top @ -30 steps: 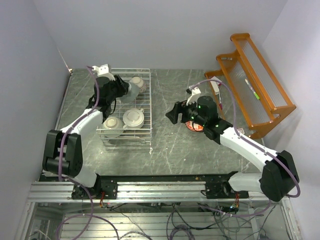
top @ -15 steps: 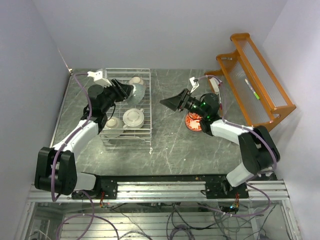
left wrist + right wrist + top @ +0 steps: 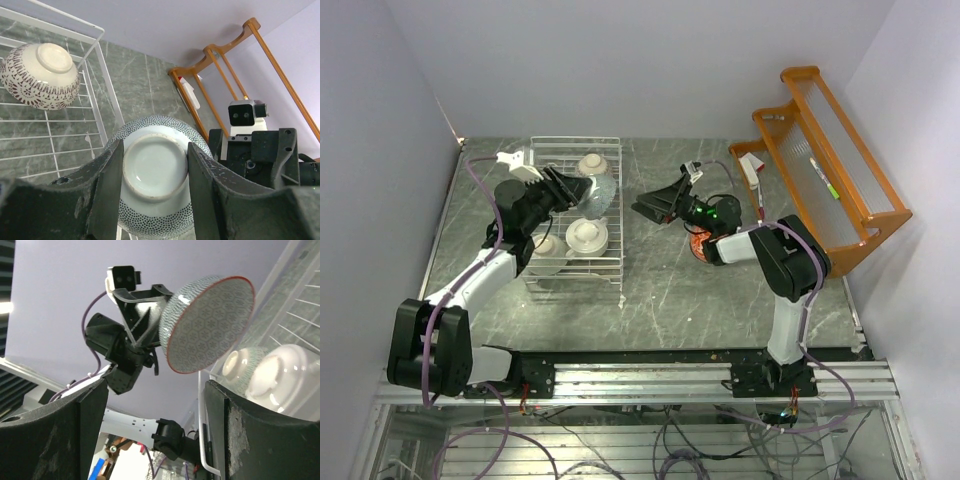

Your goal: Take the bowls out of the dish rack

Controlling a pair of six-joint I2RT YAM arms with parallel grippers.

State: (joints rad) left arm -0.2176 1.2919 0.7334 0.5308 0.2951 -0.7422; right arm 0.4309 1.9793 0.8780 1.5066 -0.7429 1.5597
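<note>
- Left gripper (image 3: 576, 188), clenched on the dotted bowl (image 3: 600, 190), swung right; right gripper (image 3: 645, 207), released, turned left.
- Three bowls (image 3: 587, 236) remain in the dish rack (image 3: 576, 272).

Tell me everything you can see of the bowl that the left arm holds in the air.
The dotted bowl looks like glazed ceramic: pale, with small dark dots outside, a plain foot ring, a hexagon pattern inside and a reddish rim. It is tipped on its side, mouth toward the right arm, and held over the right edge of the dish rack. The left tool is shut on its foot; nothing else touches it.
</note>
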